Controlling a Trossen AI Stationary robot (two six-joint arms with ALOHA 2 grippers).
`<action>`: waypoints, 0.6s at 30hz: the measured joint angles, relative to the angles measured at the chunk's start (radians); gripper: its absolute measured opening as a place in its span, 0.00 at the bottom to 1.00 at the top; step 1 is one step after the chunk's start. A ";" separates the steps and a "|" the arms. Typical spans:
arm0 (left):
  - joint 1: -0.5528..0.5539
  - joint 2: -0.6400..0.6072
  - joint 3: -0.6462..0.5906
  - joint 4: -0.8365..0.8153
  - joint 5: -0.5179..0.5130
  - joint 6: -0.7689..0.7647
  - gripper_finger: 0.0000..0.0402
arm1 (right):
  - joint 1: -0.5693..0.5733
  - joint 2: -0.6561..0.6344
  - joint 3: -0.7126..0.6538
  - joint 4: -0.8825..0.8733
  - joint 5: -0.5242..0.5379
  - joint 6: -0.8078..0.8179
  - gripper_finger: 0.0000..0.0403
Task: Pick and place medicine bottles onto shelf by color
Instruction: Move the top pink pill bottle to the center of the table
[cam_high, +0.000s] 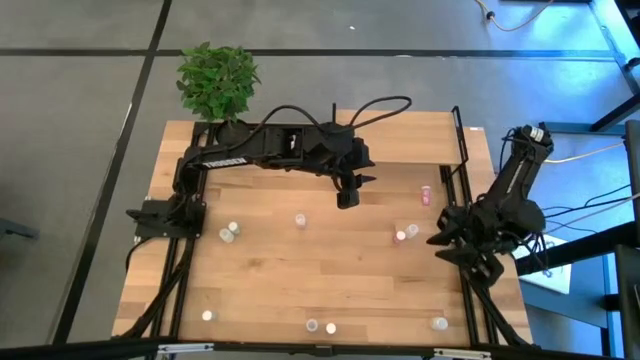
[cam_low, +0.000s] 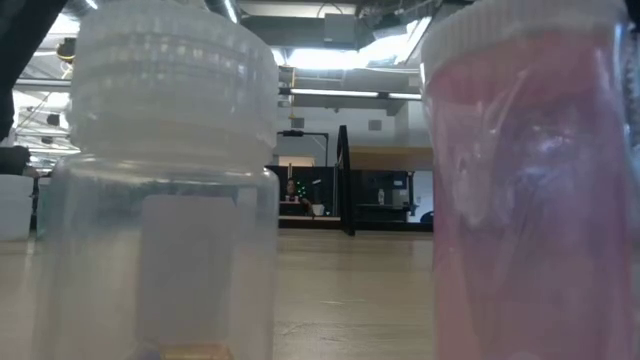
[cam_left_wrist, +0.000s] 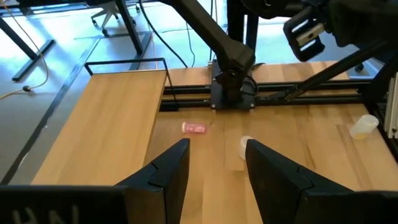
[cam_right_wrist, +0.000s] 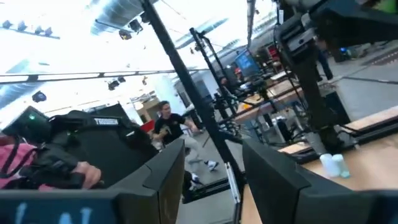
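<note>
Over the table's (cam_high: 330, 270) middle, just off the shelf's (cam_high: 420, 140) near edge, the left gripper (cam_high: 347, 199) hangs with its fingers (cam_left_wrist: 168, 171) parted and empty. Ahead of them a pink bottle (cam_left_wrist: 193, 127) lies on its side beside the shelf edge, a white-capped bottle (cam_left_wrist: 246, 145) nearby. Other medicine bottles (cam_high: 232, 231) sit scattered well apart, some near the front edge. At the right edge the right gripper (cam_high: 447, 240) moves, fingers (cam_right_wrist: 168, 168) apart, holding nothing.

High view straight down, low view table-level — wrist views forward, sharing the table (cam_high: 330, 270).
</note>
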 joint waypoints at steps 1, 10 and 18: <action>0.000 0.000 0.000 0.000 0.000 0.000 0.38 | -0.017 -0.002 0.000 -0.008 -0.011 0.013 0.41; 0.000 -0.016 0.000 -0.025 0.000 0.001 0.38 | -0.186 -0.003 0.212 -0.551 -0.078 0.266 0.41; -0.001 -0.063 0.000 -0.045 0.000 0.001 0.38 | -0.396 0.011 0.494 -1.272 -0.096 0.728 0.41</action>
